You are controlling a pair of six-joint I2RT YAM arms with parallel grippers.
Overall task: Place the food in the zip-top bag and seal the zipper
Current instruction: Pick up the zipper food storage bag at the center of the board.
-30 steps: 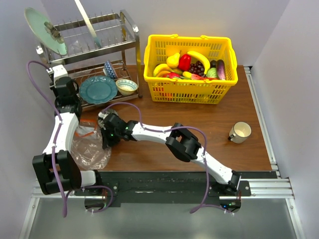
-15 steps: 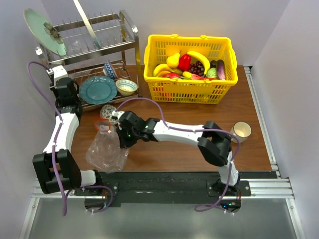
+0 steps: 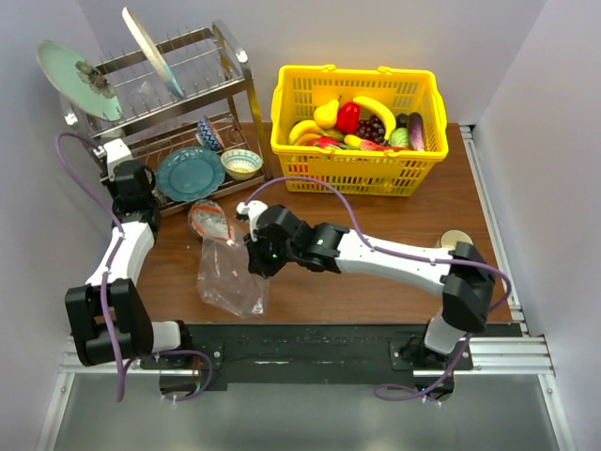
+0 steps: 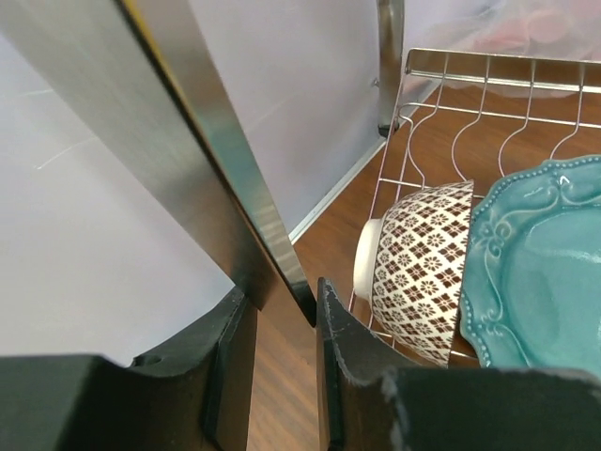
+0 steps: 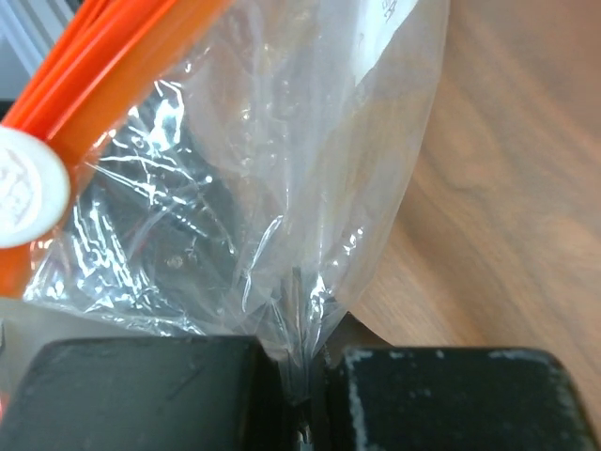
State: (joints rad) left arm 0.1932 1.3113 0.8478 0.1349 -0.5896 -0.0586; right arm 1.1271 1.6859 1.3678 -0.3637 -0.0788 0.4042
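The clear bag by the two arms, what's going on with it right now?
The right gripper has pinched shut on the film of the clear zip-top bag, near the front left of the table. The bag's red-orange zipper is at its far end. The bag looks empty, and the food sits in the yellow basket at the back. The left gripper is away from the bag, closed around a metal post of the dish rack.

small print (image 5: pixel 388 9) on zip-top bag (image 5: pixel 310 122), illegible
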